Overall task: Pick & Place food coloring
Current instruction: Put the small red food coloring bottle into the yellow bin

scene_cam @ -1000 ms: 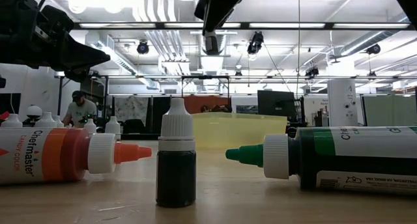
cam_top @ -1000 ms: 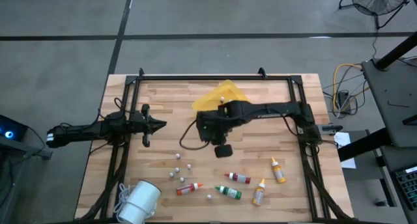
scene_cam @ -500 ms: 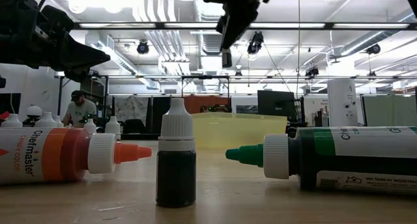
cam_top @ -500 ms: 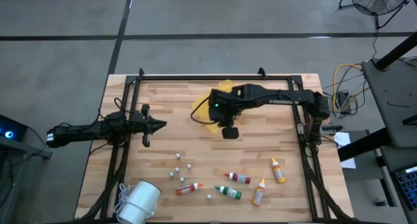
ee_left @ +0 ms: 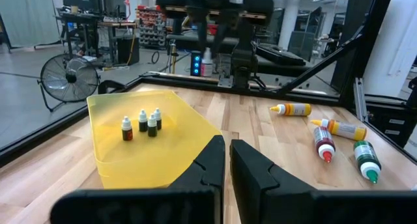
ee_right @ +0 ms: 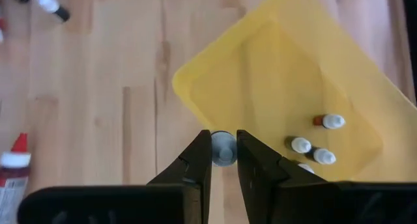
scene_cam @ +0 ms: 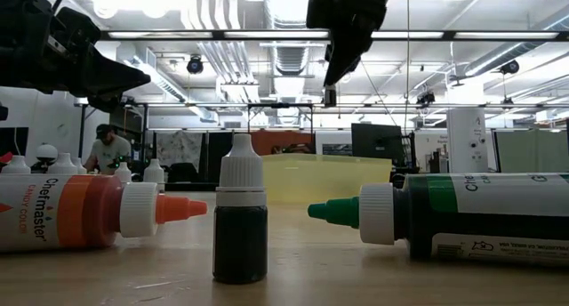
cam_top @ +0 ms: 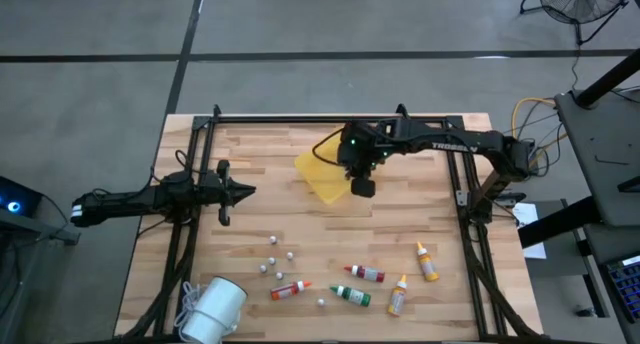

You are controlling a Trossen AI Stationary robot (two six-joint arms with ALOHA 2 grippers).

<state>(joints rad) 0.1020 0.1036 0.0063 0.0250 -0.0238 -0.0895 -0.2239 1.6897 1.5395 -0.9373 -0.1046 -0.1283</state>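
Observation:
Above the yellow tray (cam_top: 318, 169), my right gripper (ee_right: 223, 142) is shut on a small white-capped dropper bottle (ee_right: 223, 150). Several such bottles (ee_left: 143, 123) stand upright inside the tray. More white-capped ones (cam_top: 272, 259) stand on the wood near the middle, and one dark one (scene_cam: 240, 221) stands close in the low view. Several larger food coloring bottles with coloured pointed caps lie on their sides near the front right: red (cam_top: 367, 274), green (cam_top: 351, 296), yellow (cam_top: 427, 262). My left gripper (cam_top: 248, 192) waits shut and level at the table's left. My right gripper pinches the small bottle between its two fingers, just below the round white cap top (ee_right: 223, 152). The fingers come from above, pointing steeply down. The bottle is upright and lifted clear, over the tray's rim (ee_right: 195, 113); its body is hidden beneath the cap.
A white roll (cam_top: 212, 312) lies at the near left corner. A black frame rail (cam_top: 330, 118) runs around the tabletop. Bare wood lies between the tray and the lying bottles. A person (scene_cam: 107, 150) sits far off in the room.
My right gripper has carried the small bottle from the table's middle toward the far edge and a little right, at nearly the same height, ending over the tray's rim. It has rolled somewhat on the way and stayed shut on the bottle.

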